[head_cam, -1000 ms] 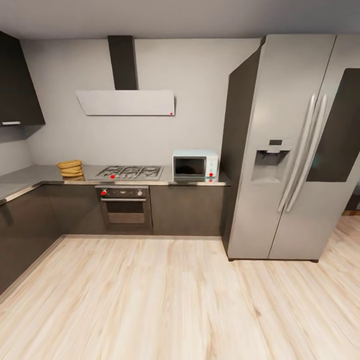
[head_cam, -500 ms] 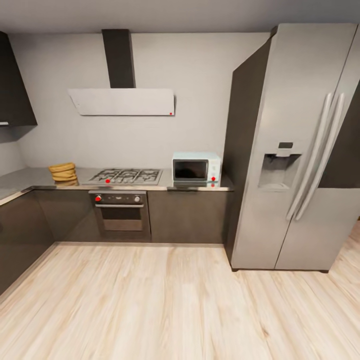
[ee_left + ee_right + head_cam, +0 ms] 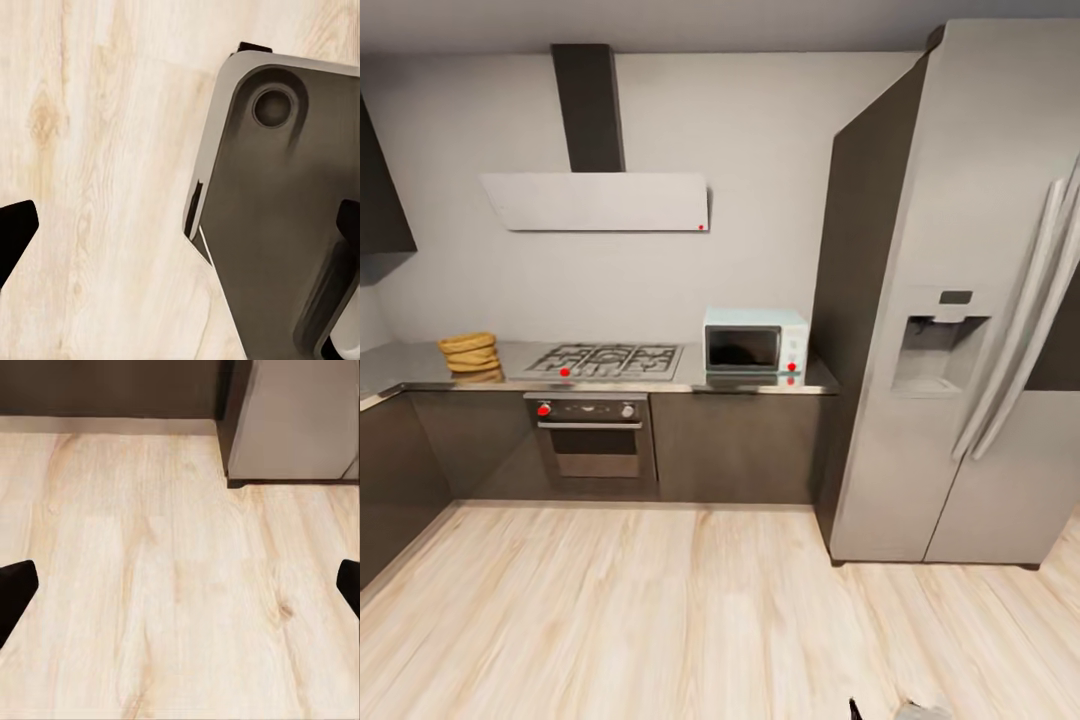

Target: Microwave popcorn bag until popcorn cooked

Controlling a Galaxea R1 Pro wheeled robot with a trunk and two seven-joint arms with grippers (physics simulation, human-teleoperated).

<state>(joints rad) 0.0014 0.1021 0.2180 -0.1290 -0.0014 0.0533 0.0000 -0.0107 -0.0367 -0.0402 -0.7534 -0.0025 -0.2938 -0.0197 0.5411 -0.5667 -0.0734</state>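
Glossy grey countertop point(image 3: 420, 365), crumpled paper popcorn bag point(image 3: 469, 352).

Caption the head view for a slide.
Kitchen approach: popcorn bag on the countertop left of the hob, closed microwave beside the fridge.

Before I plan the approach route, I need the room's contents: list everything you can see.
popcorn bag: one, golden-tan, countertop's left end
countertop: one, grey, over dark cabinets
hob: one, steel, between bag and microwave
microwave: one, pale blue, door closed, beside fridge
oven: one, black, under hob
hood: one, white, on wall
fridge: one, steel, right
floor: light wood
left gripper: fingertips dark, apart
right gripper: fingertips dark, apart
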